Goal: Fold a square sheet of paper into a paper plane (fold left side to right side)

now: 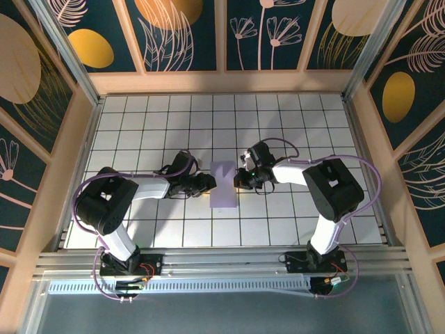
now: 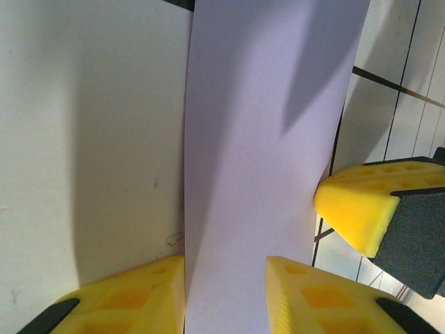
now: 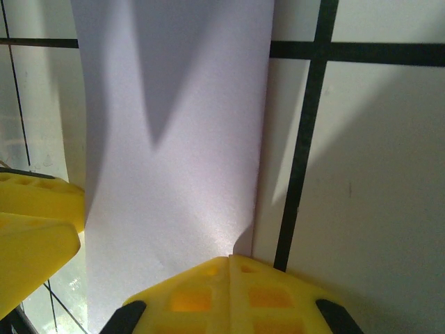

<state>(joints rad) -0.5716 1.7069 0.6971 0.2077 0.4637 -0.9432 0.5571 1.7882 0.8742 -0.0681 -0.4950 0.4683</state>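
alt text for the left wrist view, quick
A lavender paper strip lies on white tiles, running up the frame. The left pincer stands open at the bottom, a yellow finger either side of the paper's near end; the right pincer's yellow tip sits at its right edge.

Top external: fixed high, above and behind the arm bases, tilted down and forward. Far view; we take in the whole tiled table [image 1: 278,125], both arms and the side walls.

Left wrist: mounted just behind the left gripper [image 2: 224,263], whose yellow tips enter at the bottom edge. It looks along them onto the tabletop, very close.

Right wrist: same mounting behind the right gripper [image 3: 229,268], tips at bottom centre, equally close.

We note the wrist views face each other across the square sheet of paper [image 1: 223,185]; each catches the opposite arm's yellow fingertip at its side. All three share that sheet.
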